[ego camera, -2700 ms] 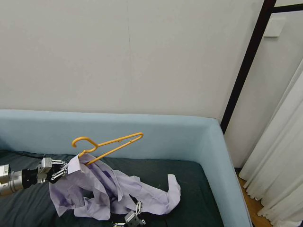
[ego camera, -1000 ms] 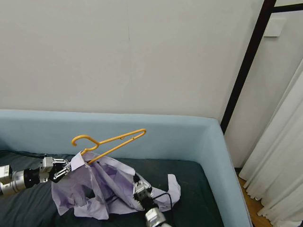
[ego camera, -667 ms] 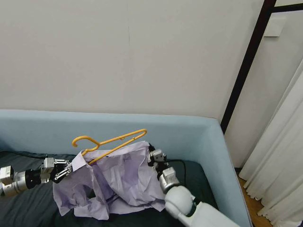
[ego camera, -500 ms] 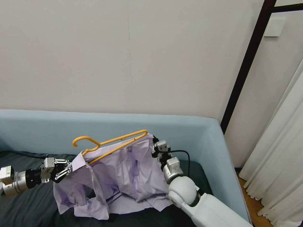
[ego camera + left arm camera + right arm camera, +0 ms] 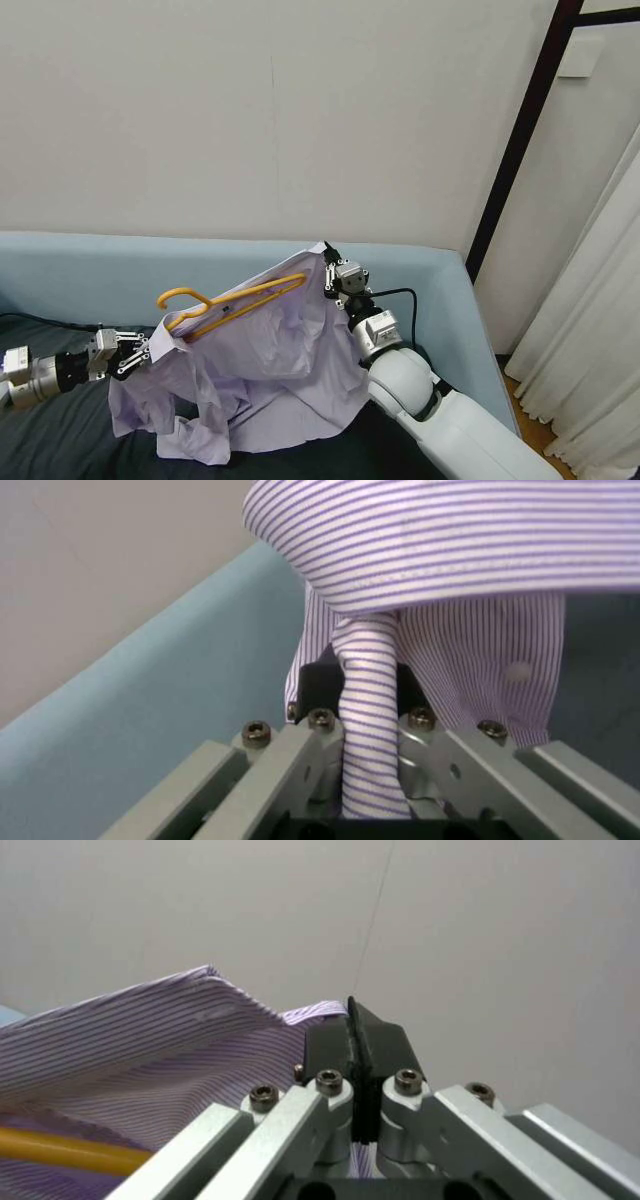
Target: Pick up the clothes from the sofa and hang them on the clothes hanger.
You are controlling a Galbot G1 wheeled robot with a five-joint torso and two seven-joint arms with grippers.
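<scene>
- Right gripper [image 5: 331, 277] pinches one edge of the striped purple shirt [image 5: 270, 370], holding it up above the blue sofa's [image 5: 440, 300] backrest.
- Left gripper [image 5: 133, 353] is clamped on a rolled fold of the shirt, low over the seat.
- Orange hanger [image 5: 235, 298] lies along the shirt's upper edge, with its hook above the left gripper.
</scene>
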